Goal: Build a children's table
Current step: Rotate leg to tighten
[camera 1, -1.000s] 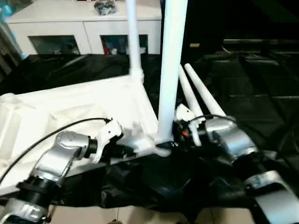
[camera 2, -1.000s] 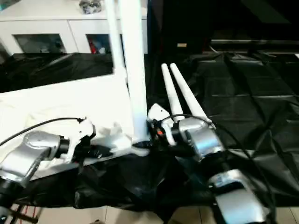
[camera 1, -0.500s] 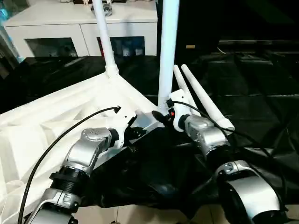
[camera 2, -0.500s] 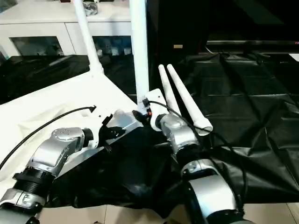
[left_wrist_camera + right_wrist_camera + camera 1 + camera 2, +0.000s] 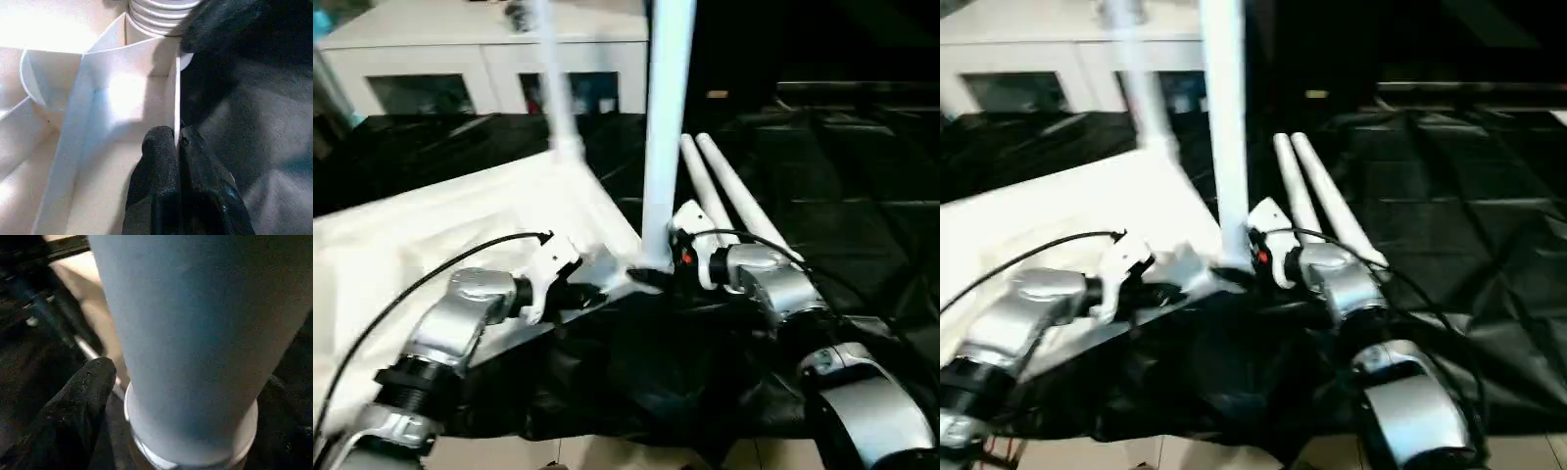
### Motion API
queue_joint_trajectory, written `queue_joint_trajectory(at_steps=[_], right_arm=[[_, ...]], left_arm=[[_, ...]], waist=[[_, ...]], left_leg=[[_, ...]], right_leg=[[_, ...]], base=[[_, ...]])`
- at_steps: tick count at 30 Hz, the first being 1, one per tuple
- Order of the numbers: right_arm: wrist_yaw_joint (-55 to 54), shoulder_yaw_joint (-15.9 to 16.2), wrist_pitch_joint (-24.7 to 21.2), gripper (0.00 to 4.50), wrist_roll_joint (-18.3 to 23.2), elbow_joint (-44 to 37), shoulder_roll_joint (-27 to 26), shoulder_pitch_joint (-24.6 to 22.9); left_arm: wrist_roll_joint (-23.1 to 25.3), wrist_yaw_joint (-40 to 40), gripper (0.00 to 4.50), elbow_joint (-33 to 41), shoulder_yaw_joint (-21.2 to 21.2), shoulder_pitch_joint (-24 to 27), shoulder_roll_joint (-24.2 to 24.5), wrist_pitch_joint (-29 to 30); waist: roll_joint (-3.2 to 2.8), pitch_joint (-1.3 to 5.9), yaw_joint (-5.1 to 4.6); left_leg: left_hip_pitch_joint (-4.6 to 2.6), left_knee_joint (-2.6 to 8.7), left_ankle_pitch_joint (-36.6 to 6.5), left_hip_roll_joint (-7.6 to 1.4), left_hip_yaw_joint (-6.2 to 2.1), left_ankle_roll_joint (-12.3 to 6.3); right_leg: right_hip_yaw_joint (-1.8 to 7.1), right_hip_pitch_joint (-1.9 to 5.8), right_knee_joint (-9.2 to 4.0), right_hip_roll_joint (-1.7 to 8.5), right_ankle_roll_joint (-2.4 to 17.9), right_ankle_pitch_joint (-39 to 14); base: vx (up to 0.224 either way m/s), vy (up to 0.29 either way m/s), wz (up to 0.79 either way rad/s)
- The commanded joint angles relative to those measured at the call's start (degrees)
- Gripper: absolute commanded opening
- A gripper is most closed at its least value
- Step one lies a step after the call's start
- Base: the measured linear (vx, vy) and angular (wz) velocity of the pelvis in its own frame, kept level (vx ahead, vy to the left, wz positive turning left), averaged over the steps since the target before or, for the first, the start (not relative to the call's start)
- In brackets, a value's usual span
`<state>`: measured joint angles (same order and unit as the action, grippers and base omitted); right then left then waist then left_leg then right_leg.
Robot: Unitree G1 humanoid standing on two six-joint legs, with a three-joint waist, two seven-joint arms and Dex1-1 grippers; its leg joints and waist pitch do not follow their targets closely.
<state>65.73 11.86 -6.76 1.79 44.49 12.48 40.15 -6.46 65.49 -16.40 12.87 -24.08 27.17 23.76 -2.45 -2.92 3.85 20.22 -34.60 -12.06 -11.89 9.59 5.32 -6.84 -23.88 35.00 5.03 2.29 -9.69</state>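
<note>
The table top (image 5: 460, 220) lay upside down on the black-draped surface (image 5: 862, 176), its ribbed underside facing up and its near corner reaching almost to the surface's front edge, where the black cloth hung over toward the pale floor (image 5: 607, 455). Two legs stood upright in its sockets: a near leg (image 5: 666, 127) at the front corner and a far leg (image 5: 556, 88) at the corner behind it. Two spare legs (image 5: 729, 191) lay side by side on the cloth just right of the near leg, pointing away from the robot. To the right of those the surface was open black cloth; behind the top stood a white cabinet (image 5: 489, 59).

The left gripper (image 5: 177, 139) was pinched shut on the thin wall of the top's rim, one black finger on each side of the edge, just beside the front corner socket. In the head view it sat at the top's front edge, left of the near leg.

The right gripper (image 5: 658, 276) was at the foot of the near leg, from the right side. In the wrist view one black finger (image 5: 85, 396) stood beside the leg's base collar with a gap between them, so the jaws stood apart and were not clamped on the leg; the other finger was hidden behind the leg.
</note>
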Motion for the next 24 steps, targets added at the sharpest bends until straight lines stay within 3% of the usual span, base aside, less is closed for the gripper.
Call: queue_joint_trajectory(at_steps=[1,3,9,14,19,20,21,22,24], right_arm=[[5.11,2.89,-1.04,3.94,0.44,-2.74,0.22,-0.85],[7.09,3.46,-2.27,3.94,1.19,-4.50,1.05,-1.43],[9.85,5.23,-3.95,3.34,1.00,-7.86,1.60,-3.22],[7.24,5.17,-4.41,2.98,0.42,-7.55,0.14,-3.81],[-9.43,1.36,-2.79,2.79,-1.36,-0.23,-5.31,-2.15],[-9.43,1.36,-2.79,2.77,-1.36,-0.23,-5.31,-2.15],[-18.78,-0.95,-3.05,2.76,-1.64,4.60,-8.43,-0.46],[-18.78,-0.95,-3.05,2.76,-1.64,4.60,-8.43,-0.46],[-29.81,-4.22,-4.90,2.75,-0.72,9.49,-12.47,1.49]], left_arm=[[-2.89,4.47,0.00,3.20,1.50,-0.45,-0.30,-1.13],[-2.94,5.41,0.00,3.36,1.72,-0.35,0.29,-1.13],[-3.19,6.65,0.00,3.64,1.92,-0.08,0.66,-1.41],[-2.48,4.16,0.00,2.83,1.81,-0.21,-0.49,-1.59],[0.19,-4.90,0.00,-0.43,0.30,-2.15,-4.78,0.31],[0.19,-4.90,0.00,-0.43,0.30,-2.15,-4.78,0.31],[1.35,-11.28,0.00,-2.84,-1.08,-3.87,-7.77,1.63],[1.35,-11.28,0.00,-2.84,-1.08,-3.87,-7.77,1.63],[2.07,-18.77,0.00,-5.65,-3.00,-6.00,-11.70,2.82]], waist=[[0.12,4.14,0.12],[0.18,3.95,0.30],[0.21,3.90,1.04],[0.20,3.93,1.06],[0.17,3.81,0.72],[0.14,3.67,0.34],[0.02,3.74,0.22],[0.03,3.54,-0.12],[0.02,3.35,-0.69]], left_leg=[[0.29,3.51,-5.52,-1.40,0.05,-6.43],[0.14,3.59,-6.59,-1.28,0.15,-5.79],[-0.04,3.69,-6.96,-1.26,0.14,-4.46],[0.05,3.75,-6.66,-1.24,0.06,-4.02],[0.05,3.85,-6.78,-1.06,0.02,-2.99],[-0.23,4.04,-8.43,-0.86,-0.14,-1.72],[-0.25,3.98,-8.71,-0.85,-0.06,-1.57],[-0.29,4.05,-8.90,-0.82,0.00,-1.24],[-0.61,4.05,-10.72,-0.65,0.02,-0.98]], right_leg=[[3.26,4.07,-3.31,3.19,13.21,-9.16],[3.33,3.97,-3.81,3.22,12.44,-12.08],[3.41,3.80,-4.23,3.30,10.40,-16.08],[3.36,3.87,-4.24,3.25,9.91,-16.39],[3.32,3.83,-4.64,3.40,8.93,-18.32],[3.05,3.87,-5.01,3.30,8.17,-21.56],[3.11,3.84,-5.02,3.35,8.03,-21.76],[3.17,3.63,-5.15,3.32,8.01,-22.22],[3.04,3.44,-5.75,3.32,7.36,-24.68]], base=[[0.000,0.000,0.00],[0.000,0.000,0.00],[0.000,0.000,0.00],[0.000,0.000,0.00],[0.000,0.000,0.00],[0.000,0.000,0.00],[0.000,0.000,0.00],[0.000,0.000,0.00],[0.000,0.000,0.00]])
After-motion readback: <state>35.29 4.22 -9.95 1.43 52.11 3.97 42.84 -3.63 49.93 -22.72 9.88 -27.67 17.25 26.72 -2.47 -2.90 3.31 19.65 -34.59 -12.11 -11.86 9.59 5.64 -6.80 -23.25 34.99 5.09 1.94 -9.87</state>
